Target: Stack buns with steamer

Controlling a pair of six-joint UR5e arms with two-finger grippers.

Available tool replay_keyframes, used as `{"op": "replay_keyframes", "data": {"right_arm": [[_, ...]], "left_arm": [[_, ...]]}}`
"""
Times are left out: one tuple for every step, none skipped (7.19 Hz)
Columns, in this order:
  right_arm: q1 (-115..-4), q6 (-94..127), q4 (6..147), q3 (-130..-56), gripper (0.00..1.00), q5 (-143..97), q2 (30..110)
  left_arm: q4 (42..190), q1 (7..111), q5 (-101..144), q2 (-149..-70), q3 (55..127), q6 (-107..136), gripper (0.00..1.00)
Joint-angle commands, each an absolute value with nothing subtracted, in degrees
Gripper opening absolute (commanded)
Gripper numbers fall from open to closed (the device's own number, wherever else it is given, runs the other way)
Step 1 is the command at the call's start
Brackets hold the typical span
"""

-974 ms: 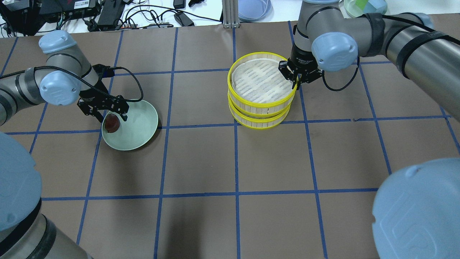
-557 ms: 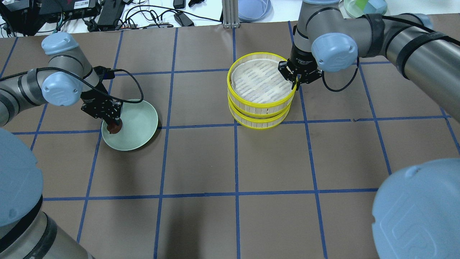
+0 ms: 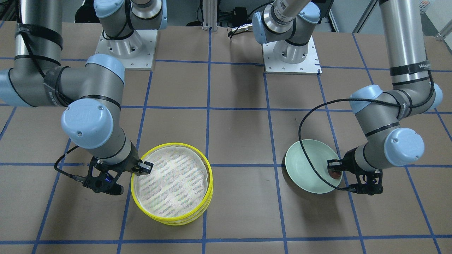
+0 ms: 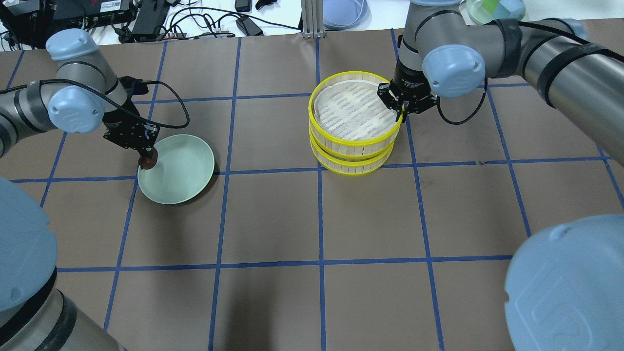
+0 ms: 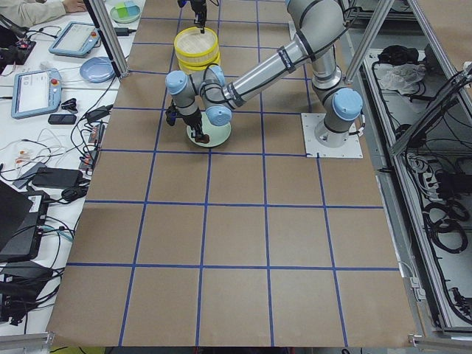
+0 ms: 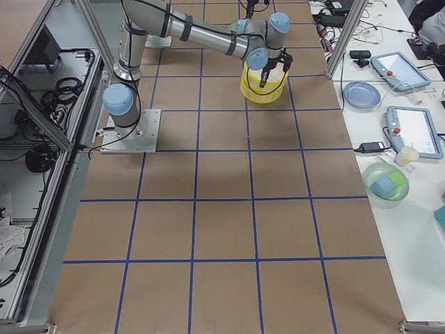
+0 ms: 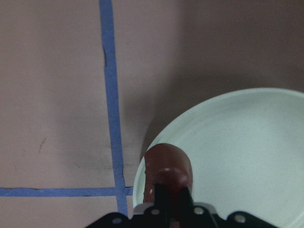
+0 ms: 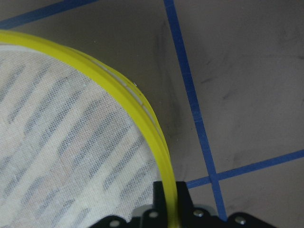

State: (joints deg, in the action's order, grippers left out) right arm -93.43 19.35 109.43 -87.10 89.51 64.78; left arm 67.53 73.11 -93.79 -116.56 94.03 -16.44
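My left gripper (image 4: 146,157) is shut on the dark reddish-brown bun (image 4: 148,163) and holds it just over the left rim of the pale green plate (image 4: 187,170). The left wrist view shows the bun (image 7: 167,164) between the fingers above the plate's edge (image 7: 237,156). The steamer's two yellow-rimmed tiers (image 4: 353,122) stand stacked. The top tier's striped liner (image 4: 348,109) is bare. My right gripper (image 4: 401,112) is shut on the top tier's yellow rim (image 8: 142,109) at its right side. The cream-white bun is out of view.
Brown table paper with a blue tape grid (image 4: 319,214). Cables and electronics (image 4: 146,19), a blue dish (image 4: 343,12) and a green container (image 4: 495,9) lie past the far edge. The arm bases (image 3: 291,53) stand on the robot's side.
My left gripper shut on the reddish-brown bun in the plate. The right gripper and the steamer have not moved.
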Motion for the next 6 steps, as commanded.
{"op": "replay_keyframes", "data": {"right_arm": [[-93.43,19.34,109.51,-87.10,0.60,89.65,64.78],[-93.43,19.34,109.51,-87.10,0.65,89.21,64.78],[-93.43,19.34,109.51,-87.19,0.63,89.73,64.78],[-93.43,19.42,109.60,-87.10,0.63,89.56,64.78],[-93.43,19.42,109.43,-87.19,0.63,89.82,64.78],[-93.43,19.42,109.42,-87.10,0.63,89.74,64.86]], "left_arm": [[67.85,73.56,-93.43,-115.23,92.03,-15.48,0.00],[67.85,73.65,-93.43,-114.35,91.67,-12.86,0.00],[67.85,73.65,-93.51,-114.43,90.80,-12.57,0.00],[67.85,73.65,-93.60,-114.43,90.53,-12.48,0.00],[67.85,73.74,-93.52,-114.26,90.53,-10.22,0.00],[67.85,73.83,-93.43,-114.26,90.53,-7.85,0.00]]}}
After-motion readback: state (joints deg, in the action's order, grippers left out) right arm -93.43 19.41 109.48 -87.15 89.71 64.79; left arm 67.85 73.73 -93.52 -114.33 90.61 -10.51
